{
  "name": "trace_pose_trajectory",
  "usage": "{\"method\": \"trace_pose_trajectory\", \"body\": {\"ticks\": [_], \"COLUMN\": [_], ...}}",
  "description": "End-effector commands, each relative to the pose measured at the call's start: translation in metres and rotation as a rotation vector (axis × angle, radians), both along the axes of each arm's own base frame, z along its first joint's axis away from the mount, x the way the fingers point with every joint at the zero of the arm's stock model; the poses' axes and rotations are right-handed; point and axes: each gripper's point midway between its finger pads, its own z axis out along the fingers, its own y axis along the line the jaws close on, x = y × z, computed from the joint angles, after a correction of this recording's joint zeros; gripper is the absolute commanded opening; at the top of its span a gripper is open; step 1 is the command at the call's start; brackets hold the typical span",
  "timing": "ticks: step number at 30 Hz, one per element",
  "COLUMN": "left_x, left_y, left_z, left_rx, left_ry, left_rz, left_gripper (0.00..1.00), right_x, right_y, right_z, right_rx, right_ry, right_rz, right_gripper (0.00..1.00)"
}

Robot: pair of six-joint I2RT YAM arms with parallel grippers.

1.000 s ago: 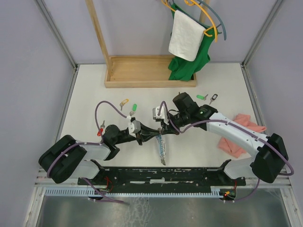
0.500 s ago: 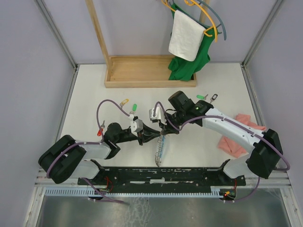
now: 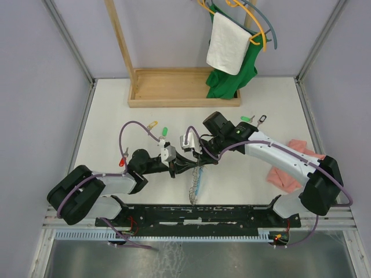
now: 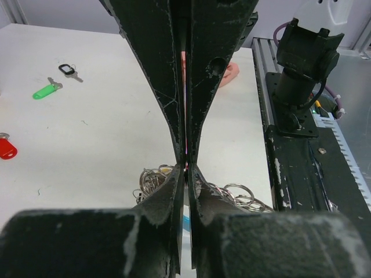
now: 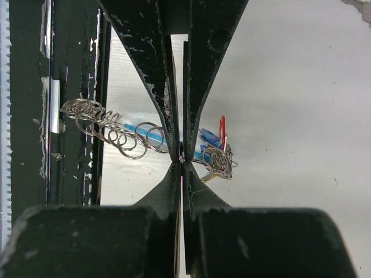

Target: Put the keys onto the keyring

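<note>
pinching keyring (image 3: 196, 184) | left end effector (image 4: 185, 165) clenched on it | right end effector (image 5: 181, 157) clenched on it

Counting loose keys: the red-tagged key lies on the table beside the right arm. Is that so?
No. The red-tagged key lies on the table beside the left arm, not the right, as the top external view shows.
</note>
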Motion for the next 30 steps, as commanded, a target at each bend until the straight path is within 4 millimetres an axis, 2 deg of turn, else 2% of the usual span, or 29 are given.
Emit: {"method": "trace_pose_trajectory", "body": {"ticks": [1,5,8,14,15,17,19,21,25,27,30], "left_x": [0.002,0.005,0.006,0.006,0.009,0.017,0.027,0.032,0.044,0.046,0.047], "left_y": [-0.005,-0.005,-0.006,-0.007,-0.006,-0.004,-0.001,0.002,0.009,0.015,0.02], "left_z": [0.009,0.005,0.006,0.009,0.01,0.009,0.008,0.009,0.012,0.011,0.013], "left_rx": [-0.005,0.019,0.019,0.009,0.007,0.005,0.001,-0.004,-0.015,-0.014,-0.019], "left_ry": [-0.052,-0.043,-0.041,-0.047,-0.047,-0.037,-0.019,0.002,0.044,0.032,0.019], "left_rz": [-0.019,-0.008,-0.008,-0.009,0.005,0.056,0.12,0.161,0.254,0.285,0.313], "left_gripper": [0.14,0.19,0.2,0.03,0.03,0.03,0.03,0.03,0.03,0.03,0.03], "right_x": [0.007,0.007,0.007,0.007,0.008,0.015,0.024,0.036,0.075,0.095,0.117], "right_y": [0.013,0.012,0.013,0.013,0.012,0.012,0.012,0.008,-0.01,-0.024,-0.043], "right_z": [0.024,0.026,0.026,0.025,0.025,0.028,0.036,0.044,0.061,0.067,0.067], "right_rx": [0.061,0.058,0.059,0.054,0.053,0.063,0.088,0.096,0.125,0.134,0.124], "right_ry": [-0.058,-0.064,-0.065,-0.07,-0.077,-0.107,-0.153,-0.203,-0.315,-0.326,-0.331], "right_rz": [0.024,0.027,0.03,0.029,0.02,-0.023,-0.077,-0.155,-0.431,-0.633,-0.833], "right_gripper": [0.01,0.01,0.01,0.01,0.02,0.1,0.28,0.39,0.49,0.58,0.67]}}
